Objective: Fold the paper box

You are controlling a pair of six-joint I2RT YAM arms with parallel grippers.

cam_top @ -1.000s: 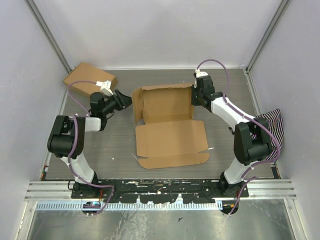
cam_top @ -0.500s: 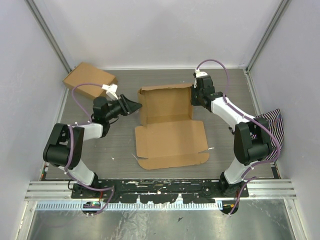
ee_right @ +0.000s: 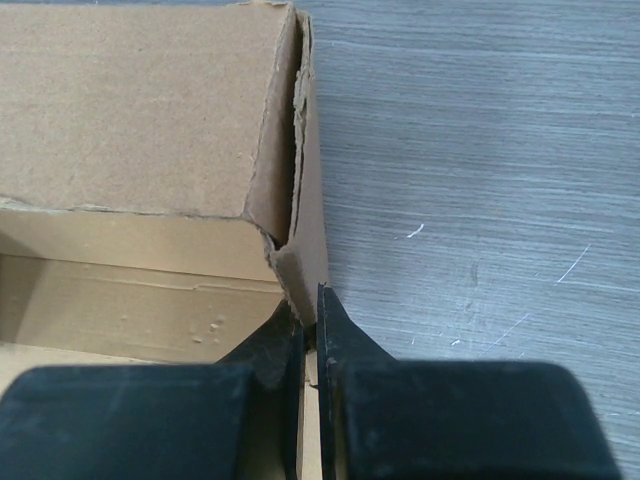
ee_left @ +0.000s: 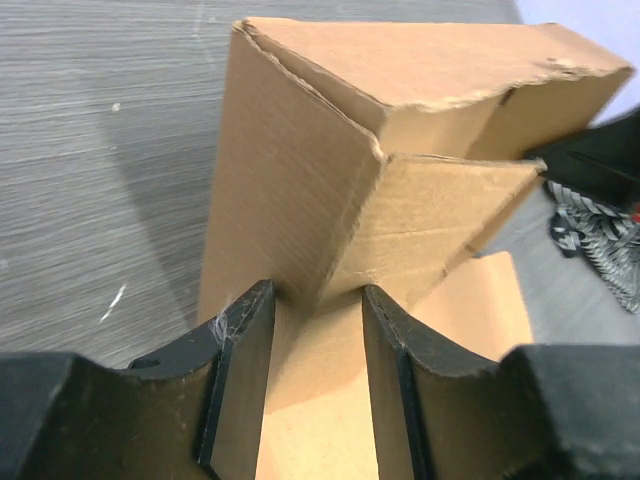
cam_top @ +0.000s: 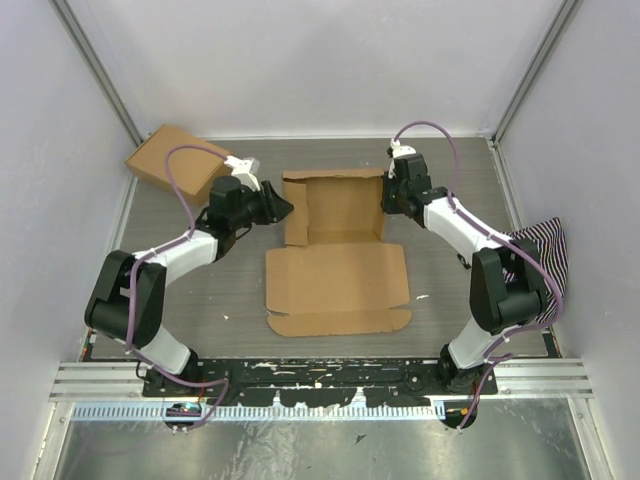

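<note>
The paper box (cam_top: pixel 335 285) lies in the middle of the table, its lid panel flat toward me and its tray part (cam_top: pixel 338 205) behind with walls standing. My left gripper (cam_top: pixel 282 210) is open at the tray's left wall; in the left wrist view (ee_left: pixel 318 295) its fingers straddle the folded corner of the box (ee_left: pixel 300 180). My right gripper (cam_top: pixel 388 197) is shut on the tray's right wall; in the right wrist view (ee_right: pixel 308 305) the jaws pinch the wall's edge of the box (ee_right: pixel 140 110).
A finished brown cardboard box (cam_top: pixel 178 160) sits at the back left corner. A black-and-white striped cloth (cam_top: pixel 545 255) hangs at the right edge and also shows in the left wrist view (ee_left: pixel 600 240). White enclosure walls surround the table.
My left gripper has moved right to the box's left wall, and the left side flap has stayed upright. The box has shifted slightly left. The right gripper has kept its grip.
</note>
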